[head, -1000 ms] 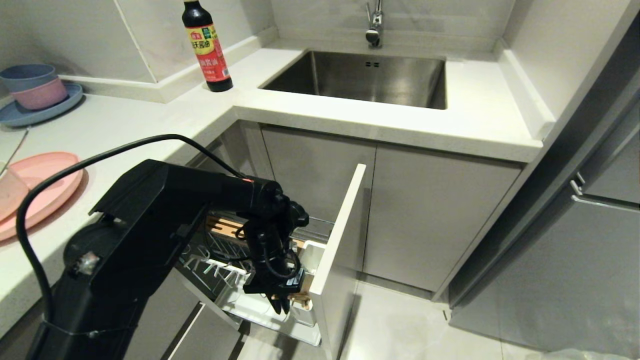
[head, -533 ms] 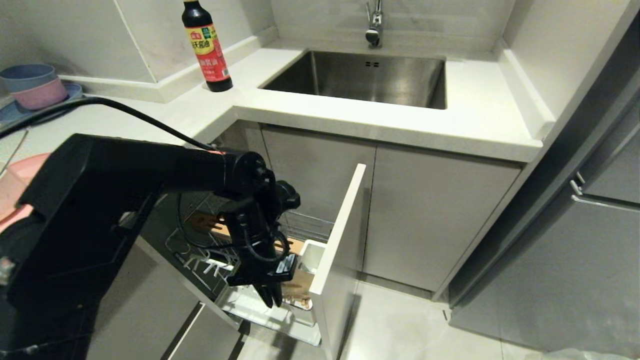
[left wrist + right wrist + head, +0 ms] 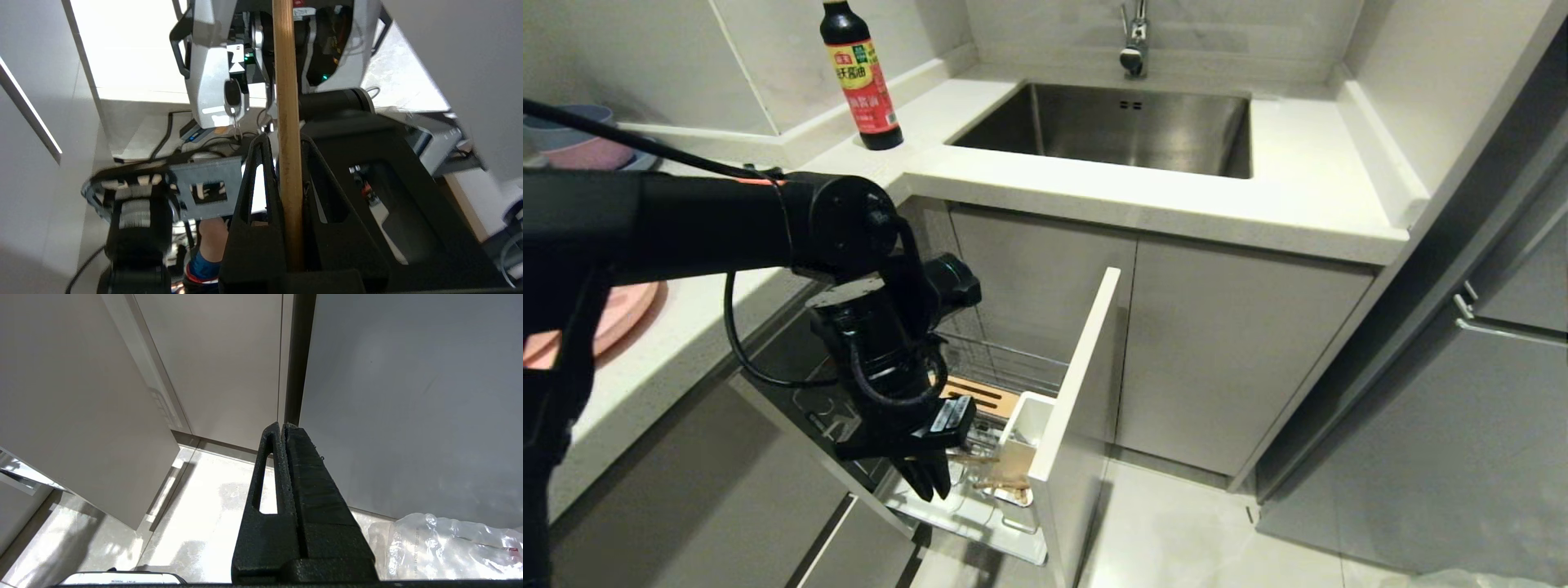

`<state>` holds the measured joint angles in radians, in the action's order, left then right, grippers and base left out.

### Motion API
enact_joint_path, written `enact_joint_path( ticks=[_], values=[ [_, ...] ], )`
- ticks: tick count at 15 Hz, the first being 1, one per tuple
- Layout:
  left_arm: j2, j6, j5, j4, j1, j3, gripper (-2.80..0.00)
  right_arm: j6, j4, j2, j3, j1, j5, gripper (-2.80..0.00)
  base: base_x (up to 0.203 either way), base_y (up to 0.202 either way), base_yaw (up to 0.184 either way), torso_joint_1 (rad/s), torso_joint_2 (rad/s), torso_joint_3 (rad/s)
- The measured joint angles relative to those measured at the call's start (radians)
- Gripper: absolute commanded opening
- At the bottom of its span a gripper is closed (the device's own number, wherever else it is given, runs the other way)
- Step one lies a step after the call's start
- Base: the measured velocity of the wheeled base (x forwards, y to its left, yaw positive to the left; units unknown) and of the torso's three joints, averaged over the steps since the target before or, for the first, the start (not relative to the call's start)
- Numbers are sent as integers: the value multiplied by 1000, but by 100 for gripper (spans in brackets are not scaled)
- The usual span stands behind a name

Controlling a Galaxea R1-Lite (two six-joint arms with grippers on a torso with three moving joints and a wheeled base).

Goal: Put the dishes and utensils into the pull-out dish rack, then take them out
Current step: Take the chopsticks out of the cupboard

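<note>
My left gripper (image 3: 929, 483) hangs fingers-down over the pull-out dish rack (image 3: 1005, 359), next to its white utensil cup (image 3: 1023, 418). It is shut on the light wooden chopsticks (image 3: 287, 122), which run straight up between the black fingers (image 3: 261, 171) in the left wrist view. Their wooden ends (image 3: 995, 474) show beside the cup in the head view. The pale-pink plate (image 3: 625, 310) lies on the counter at the left, mostly hidden behind my arm. My right gripper (image 3: 282, 426) is shut on nothing, low down and pointing at grey cabinet fronts.
The open grey cabinet front (image 3: 1078, 392) stands right of the rack, above the white drip tray (image 3: 980, 523). On the counter are a soy sauce bottle (image 3: 859, 77), stacked blue and pink bowls (image 3: 572, 147) and the sink (image 3: 1111, 126). A plastic bag (image 3: 449, 543) lies on the floor.
My left arm has risen and swung up across the counter edge. The gripper has shifted left over the rack with the chopsticks still in it, uncovering the wooden strip and the cup.
</note>
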<state>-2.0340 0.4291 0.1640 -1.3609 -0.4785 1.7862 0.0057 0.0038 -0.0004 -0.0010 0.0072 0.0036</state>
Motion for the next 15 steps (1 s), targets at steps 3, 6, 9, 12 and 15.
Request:
enact_joint_path(
  ticks=[3, 6, 9, 12, 15],
  values=[
    [71, 2, 0, -44, -5, -1, -280, 0, 0, 0, 0, 0, 0, -280, 0, 0, 0, 0, 0, 0],
    [166, 2, 3, -102, -12, -1, -280, 0, 0, 0, 0, 0, 0, -280, 0, 0, 0, 0, 0, 0],
    [298, 3, 36, -137, -16, 2, -280, 0, 0, 0, 0, 0, 0, -280, 0, 0, 0, 0, 0, 0],
    [475, 18, 33, -146, -17, 25, -280, 0, 0, 0, 0, 0, 0, -280, 0, 0, 0, 0, 0, 0],
    [650, 27, -47, -142, -15, 90, -280, 0, 0, 0, 0, 0, 0, -280, 0, 0, 0, 0, 0, 0]
  ],
)
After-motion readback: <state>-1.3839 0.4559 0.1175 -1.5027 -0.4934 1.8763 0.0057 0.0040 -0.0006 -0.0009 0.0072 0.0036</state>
